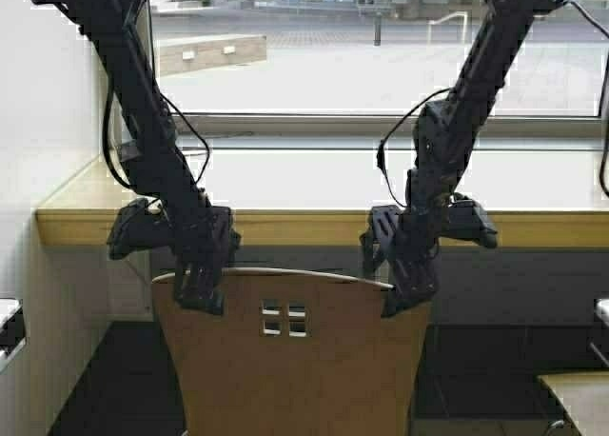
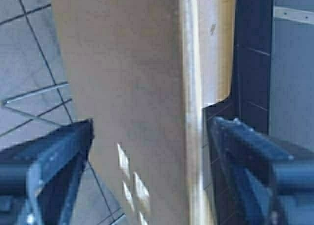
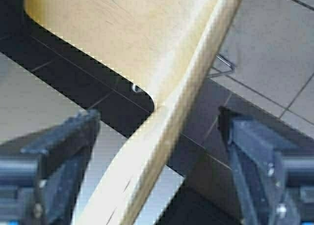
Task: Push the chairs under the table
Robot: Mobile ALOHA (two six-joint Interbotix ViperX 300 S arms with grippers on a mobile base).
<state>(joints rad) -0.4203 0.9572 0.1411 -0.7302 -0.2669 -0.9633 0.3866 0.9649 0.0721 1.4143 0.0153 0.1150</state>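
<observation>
One light-tan plywood chair (image 1: 304,360) with four small square cutouts stands before the long table (image 1: 285,228), its curved back facing me. My left gripper (image 1: 202,288) is open and straddles the top edge of the chair back near its left corner; the back (image 2: 142,112) passes between the fingers (image 2: 59,156). My right gripper (image 1: 407,288) is open and straddles the top edge near the right corner; the edge (image 3: 167,141) runs between its fingers (image 3: 255,146). The chair's seat and chrome legs show only in the wrist views. No other chair is in view.
A white wall (image 1: 48,122) closes the left side. A large window (image 1: 381,46) runs behind the table. A dark panel (image 1: 514,284) lies under the table. Another tabletop corner (image 1: 580,398) pokes in at the lower right. The floor is grey tile (image 2: 29,63).
</observation>
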